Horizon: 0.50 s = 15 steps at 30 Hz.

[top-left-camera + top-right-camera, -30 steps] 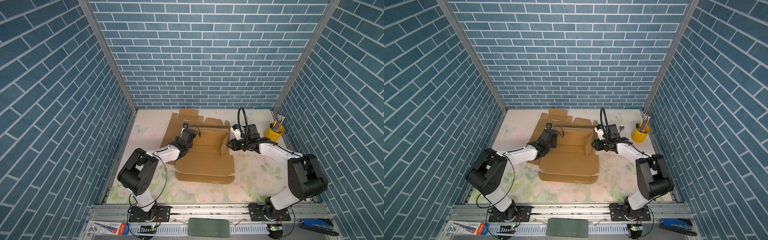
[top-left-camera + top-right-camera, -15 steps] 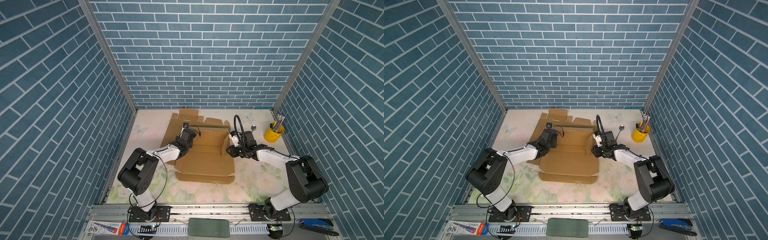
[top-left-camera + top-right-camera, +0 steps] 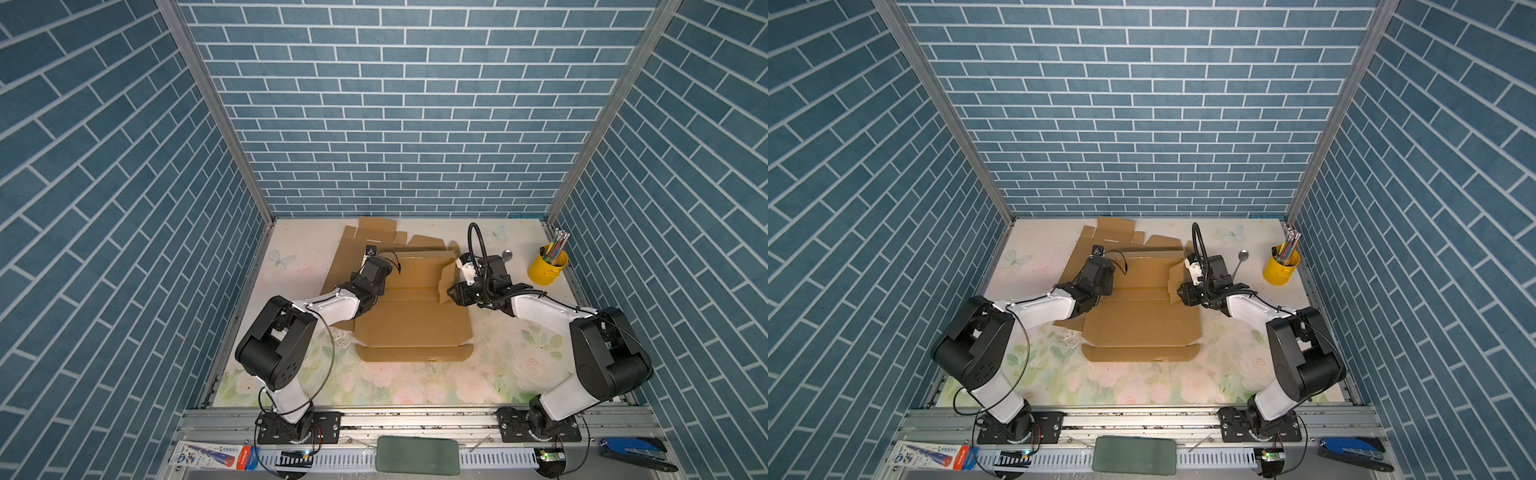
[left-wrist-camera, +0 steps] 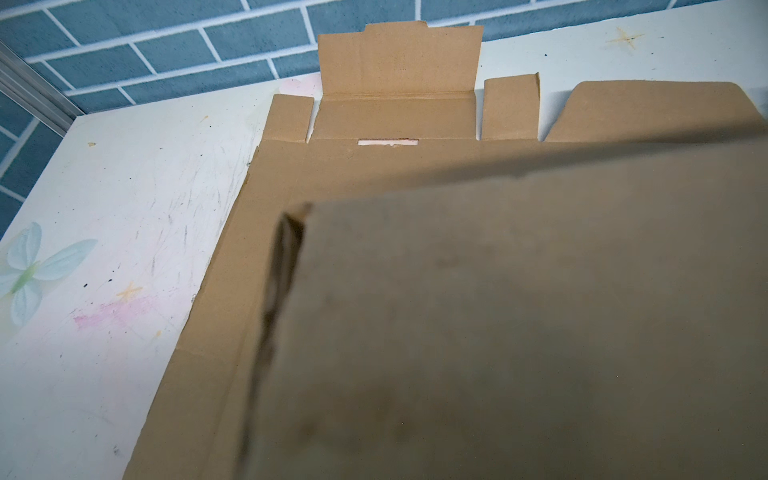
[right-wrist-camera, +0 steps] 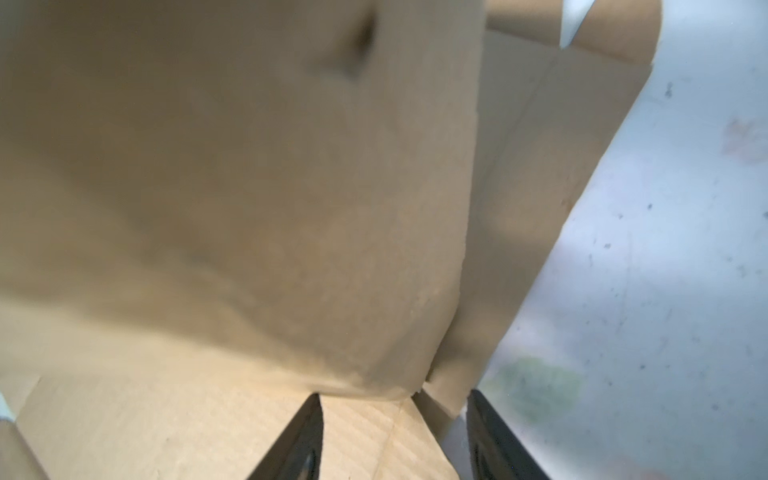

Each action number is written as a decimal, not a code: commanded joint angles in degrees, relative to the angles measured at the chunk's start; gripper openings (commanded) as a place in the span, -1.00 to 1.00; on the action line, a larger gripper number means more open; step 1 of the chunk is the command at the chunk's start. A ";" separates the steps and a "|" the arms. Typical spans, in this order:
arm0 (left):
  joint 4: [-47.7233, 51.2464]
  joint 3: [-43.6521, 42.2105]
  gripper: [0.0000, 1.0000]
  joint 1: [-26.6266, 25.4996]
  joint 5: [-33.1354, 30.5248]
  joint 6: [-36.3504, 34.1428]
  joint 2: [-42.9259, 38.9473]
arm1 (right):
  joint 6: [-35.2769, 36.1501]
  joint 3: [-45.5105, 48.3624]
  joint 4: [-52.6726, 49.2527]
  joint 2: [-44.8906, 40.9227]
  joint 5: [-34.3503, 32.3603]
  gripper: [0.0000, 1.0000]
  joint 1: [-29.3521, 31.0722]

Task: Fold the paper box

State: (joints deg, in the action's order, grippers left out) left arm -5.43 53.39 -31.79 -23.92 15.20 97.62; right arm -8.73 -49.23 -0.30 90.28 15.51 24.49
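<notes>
A flat brown corrugated cardboard box blank lies in the middle of the white flower-printed counter and shows in both top views. Its large front panel is flat, with a narrow strip along the near edge. The tabbed panels at the back lie flat toward the blue brick-patterned wall. Between them a rear panel is tilted up, and a small side flap stands up on the right

The right hand sits low at that flap, at the right edge of the cardboard box blank. In the right wrist view its two dark fingers stand clearly apart. The lower corner of the raised flap hangs just ahead of the gap between them. They clamp nothing, and flat cardboard shows between them

The left hand lies over the left part of the cardboard, pointing toward the back wall. Its fingers are hidden in every view. The left wrist view is mostly filled by a blurred cardboard panel close to the lens, with the flat tabs and a narrow slot beyond it. This hand is closed, but I cannot tell whether it pinches any cardboard

A yellow metal cup of coloured pencils stands at the right rear of the counter, well apart from the cardboard. A metal spoon lies between the cup and the right arm
</notes>
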 commanded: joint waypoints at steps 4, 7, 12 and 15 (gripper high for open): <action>6.48 -1.18 -1.00 -0.22 4.14 -1.12 3.00 | 1.48 -3.59 9.70 2.73 -5.64 0.09 1.38; 6.56 -1.08 -1.00 -0.20 4.21 -1.50 3.07 | 2.76 -2.91 15.34 4.62 -8.17 0.06 1.69; 6.66 -0.74 -1.00 -0.20 4.48 -1.87 3.27 | 4.14 -2.93 21.47 7.93 -10.15 -0.07 1.70; 6.73 -0.59 -1.00 -0.20 4.75 -1.85 3.49 | 3.90 -1.99 26.38 9.07 -10.15 -0.06 1.68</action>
State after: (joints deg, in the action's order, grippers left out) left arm -5.28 53.60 -31.75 -23.86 15.18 97.78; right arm -8.45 -50.19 17.89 98.08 6.52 25.41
